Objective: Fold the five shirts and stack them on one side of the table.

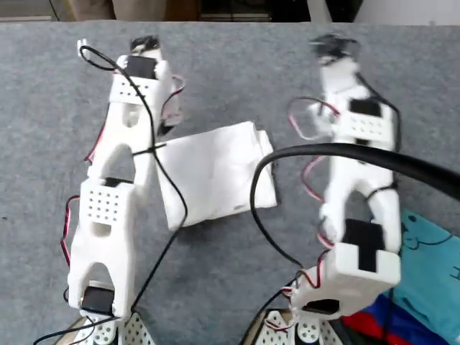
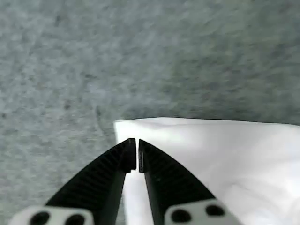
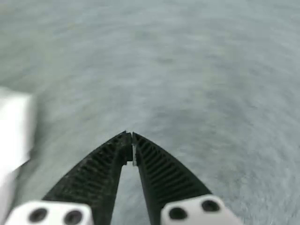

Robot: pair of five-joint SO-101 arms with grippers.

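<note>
Two jaw sets clenched, both empty. I see the left gripper (image 2: 136, 154) over a corner of the white shirt (image 1: 215, 172), centre frame. The right gripper (image 3: 130, 150) is over the grey table (image 3: 197, 70).

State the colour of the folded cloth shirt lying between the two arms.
Plain white; the folded cloth shirt shows best in the high view.

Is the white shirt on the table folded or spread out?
Folded: the white shirt lies as a compact rectangle on the grey table, layered edges showing, no sleeves sticking out.
</note>
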